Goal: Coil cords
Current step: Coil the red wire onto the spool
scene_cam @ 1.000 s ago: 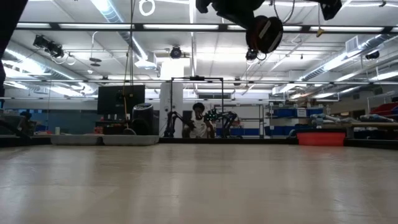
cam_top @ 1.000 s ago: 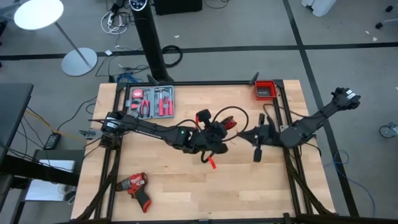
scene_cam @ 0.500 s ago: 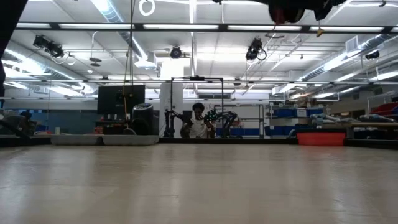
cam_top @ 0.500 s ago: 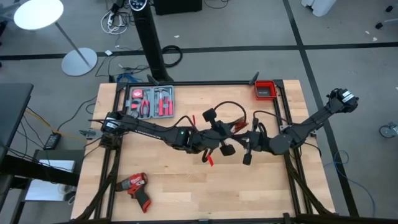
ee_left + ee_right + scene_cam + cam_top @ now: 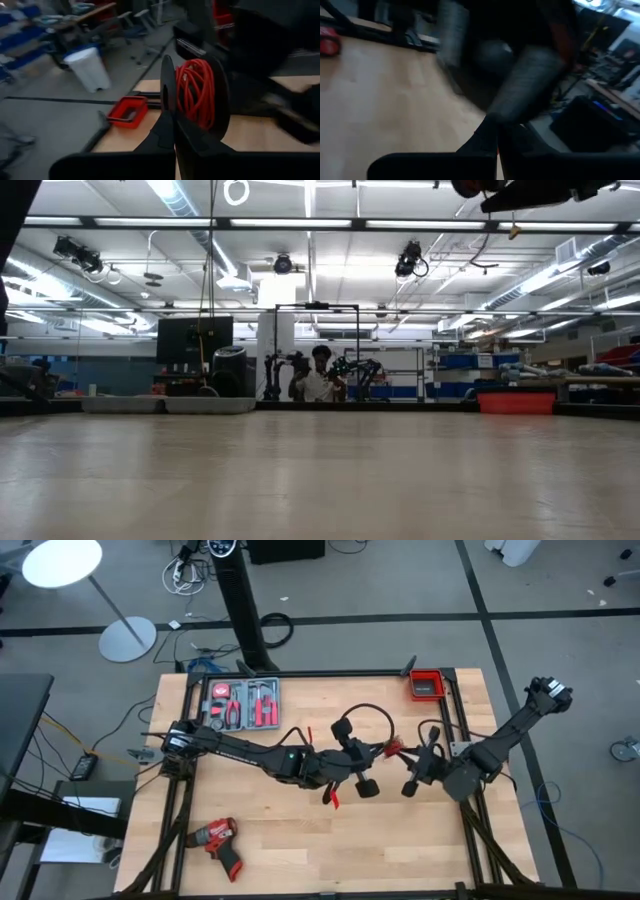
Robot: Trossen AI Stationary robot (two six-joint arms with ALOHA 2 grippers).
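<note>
Overhead, the left gripper (image 5: 352,762) and right gripper (image 5: 415,768) meet mid-table, fingers pressed together on both. The left wrist view reveals the red wire (image 5: 196,92) wound on a black spool (image 5: 216,97), just ahead of its fingers.

Grey carpeted floor (image 5: 400,580) crossed by dark seams. Round white floor lamp (image 5: 62,562) on a disc base. Pale wooden-plank surface (image 5: 300,850). Long white ceiling strip lights (image 5: 170,192); red bin (image 5: 516,402) and blue shelving beyond.
</note>
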